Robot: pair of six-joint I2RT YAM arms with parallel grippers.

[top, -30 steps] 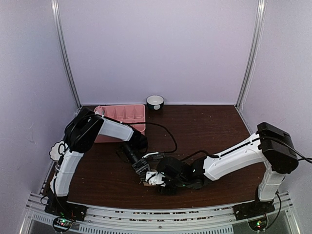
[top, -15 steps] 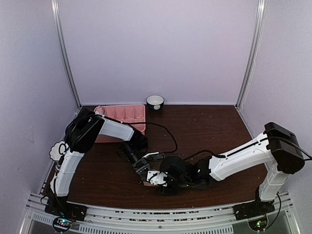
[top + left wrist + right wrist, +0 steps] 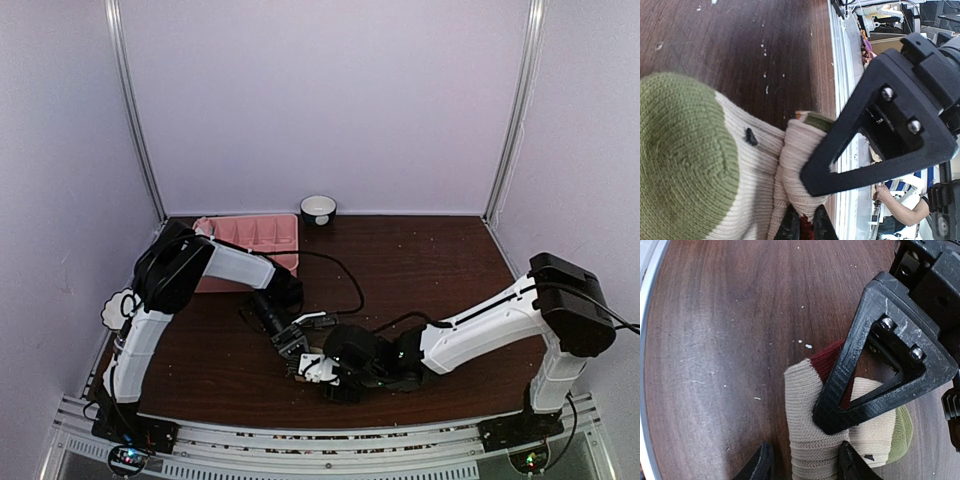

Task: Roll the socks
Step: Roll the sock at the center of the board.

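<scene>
The left gripper is clenching tight on a soft bundle of ribbed knit socks, cream and tan with olive-green and maroon patches. Its two black fingertips are pinching a fold of the cream fabric, with a sliver of red showing between them. The socks are lying on the dark brown wooden table, near its front edge and about midway between the two arm bases, where both arms are reaching in and meeting low over the surface. The right gripper is standing parted, straddling the rolled tan end of the bundle: one finger is touching the fabric on the olive-green side, while the other is sitting just beside the roll with a strip of bare wood showing between them, so it is not gripping. In the right wrist view, a black triangular finger of the left gripper is pressing down across the roll, covering part of the maroon patch. In the left wrist view, the rounded olive-green end of one sock is filling the near corner. From above, the socks are almost wholly hidden under the two grippers. A pink plastic divided tray is sitting at the far left of the table, well apart from the socks, and a small round bowl, white inside and dark outside, is standing just beside the tray against the back wall.
</scene>
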